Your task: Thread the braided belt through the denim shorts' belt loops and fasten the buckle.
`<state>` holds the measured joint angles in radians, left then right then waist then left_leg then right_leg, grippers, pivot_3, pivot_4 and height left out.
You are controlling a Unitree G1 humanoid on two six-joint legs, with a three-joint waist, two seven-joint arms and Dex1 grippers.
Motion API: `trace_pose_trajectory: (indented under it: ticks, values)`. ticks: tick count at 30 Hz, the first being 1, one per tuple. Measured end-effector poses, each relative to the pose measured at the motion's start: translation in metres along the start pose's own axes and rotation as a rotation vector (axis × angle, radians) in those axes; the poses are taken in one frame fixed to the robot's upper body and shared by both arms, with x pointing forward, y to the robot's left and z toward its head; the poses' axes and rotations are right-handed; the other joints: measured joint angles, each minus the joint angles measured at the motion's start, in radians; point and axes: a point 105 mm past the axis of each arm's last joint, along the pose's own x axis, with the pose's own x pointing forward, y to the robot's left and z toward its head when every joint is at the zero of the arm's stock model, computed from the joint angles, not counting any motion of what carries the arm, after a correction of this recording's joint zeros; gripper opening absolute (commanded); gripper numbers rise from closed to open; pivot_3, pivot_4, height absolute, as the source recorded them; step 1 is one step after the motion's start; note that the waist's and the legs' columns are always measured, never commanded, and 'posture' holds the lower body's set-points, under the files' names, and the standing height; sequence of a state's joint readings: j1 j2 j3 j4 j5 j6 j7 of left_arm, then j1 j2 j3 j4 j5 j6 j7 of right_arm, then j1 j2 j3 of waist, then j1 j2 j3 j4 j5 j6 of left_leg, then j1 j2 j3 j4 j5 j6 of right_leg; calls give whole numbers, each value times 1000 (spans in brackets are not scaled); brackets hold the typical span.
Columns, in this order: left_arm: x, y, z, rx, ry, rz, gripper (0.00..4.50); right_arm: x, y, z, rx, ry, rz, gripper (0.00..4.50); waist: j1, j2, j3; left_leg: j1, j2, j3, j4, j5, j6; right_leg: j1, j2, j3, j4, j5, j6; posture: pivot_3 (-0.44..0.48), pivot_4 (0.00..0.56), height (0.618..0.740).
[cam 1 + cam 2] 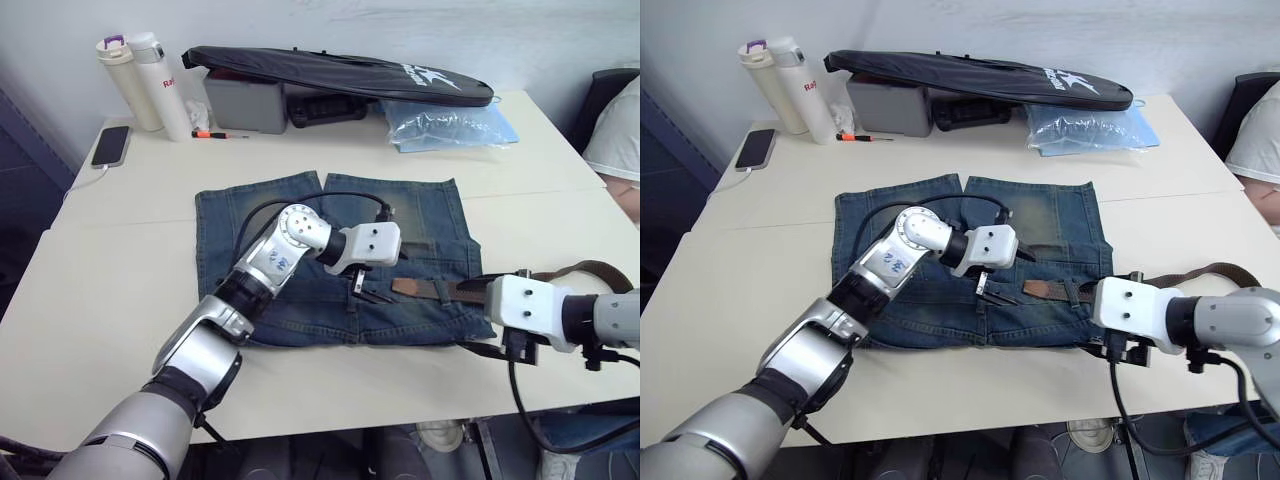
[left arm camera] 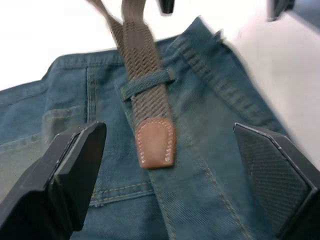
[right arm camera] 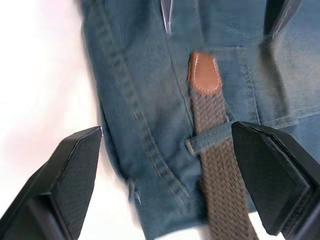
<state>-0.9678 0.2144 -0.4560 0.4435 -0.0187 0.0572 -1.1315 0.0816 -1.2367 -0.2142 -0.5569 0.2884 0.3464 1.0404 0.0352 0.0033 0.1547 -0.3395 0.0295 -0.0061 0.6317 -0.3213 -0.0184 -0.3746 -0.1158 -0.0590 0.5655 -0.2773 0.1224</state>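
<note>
Shorts [image 1: 330,270] flat on the pale surface [image 1: 100,280], belt [image 2: 142,75] under one loop [image 2: 147,82] in both wrist views, tan tip just past it, left tool [image 2: 165,165] spread wide above tip, right tool [image 3: 170,175] spread beside waistband, head views show the loop, belt's far end hidden behind right arm

My two black textured fingers [image 3: 67,187] stand wide apart over the blue denim shorts [image 3: 145,90]. The brown woven braided belt [image 3: 220,185] passes under one narrow denim belt loop [image 3: 212,139], its tan leather tip [image 3: 204,75] lying flat just beyond that loop.
</note>
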Motion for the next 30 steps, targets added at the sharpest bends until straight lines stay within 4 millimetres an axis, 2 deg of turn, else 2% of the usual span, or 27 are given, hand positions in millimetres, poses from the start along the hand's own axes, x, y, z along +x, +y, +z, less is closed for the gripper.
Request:
trace_pose_trajectory:
  ticks: [3, 7, 9, 13, 17, 20, 24, 25, 30]
  values:
    - [12, 4, -9, 6, 37, 0, 4500, 5, 3, 5, 74, -17, -39, 4397, -3, -1, 0, 0, 0, 0, 0, 0, 0, -1, 0, 0, 0, 0, 0, 0, 150, 740]
    - [32, 14, -5, 40, 65, 7, 4500, 11, 11, 11, 173, -23, -89, 4397, 3, 0, 1, -2, 0, 0, 0, 0, 0, -1, 0, 0, -1, 0, 0, 0, 150, 740]
    - [36, 19, -10, 60, 115, 18, 4500, 14, 17, 10, 215, -12, -103, 4397, 10, 0, 1, -2, 0, 0, 0, -1, 1, -1, 0, 0, -1, 0, 0, 0, 150, 740]
    - [47, 13, -23, 62, 162, -9, 4500, 15, 19, 9, 262, 12, -140, 4397, 14, 0, 0, -2, 0, 0, 0, -1, 1, -2, 0, 0, -1, 0, 0, 0, 150, 740]
    - [59, 17, -23, 71, 196, 0, 3391, 16, 17, 9, 312, 17, -188, 4500, 18, 0, 1, -4, 0, 0, 1, -3, 5, -2, 0, -1, -2, 1, 1, 0, 150, 740]
    - [65, 13, -25, 55, 203, -13, 2078, 17, 13, 10, 323, 21, -208, 4500, 17, 0, 1, -4, 0, 0, 1, -3, 5, -2, 0, -1, -2, 1, 1, 0, 150, 740]
    - [64, 13, -29, 43, 209, -15, 230, 20, 14, 10, 327, 26, -203, 4500, 17, 0, 0, -4, 0, 0, 1, -3, 5, -2, 0, -1, -1, 1, 1, 0, 150, 740]
    - [63, 15, -26, 44, 195, -7, 72, 22, 15, 10, 328, 26, -196, 4500, 16, 0, 0, -4, 0, 0, 1, -3, 5, -2, 0, -1, -1, 1, 1, 0, 150, 740]
    - [60, 16, -24, 24, 180, -14, 72, 28, 17, 10, 324, 31, -186, 4500, 16, 0, 0, -4, 0, 0, 2, -3, 5, -2, 0, -1, -1, 1, 1, 0, 150, 740]
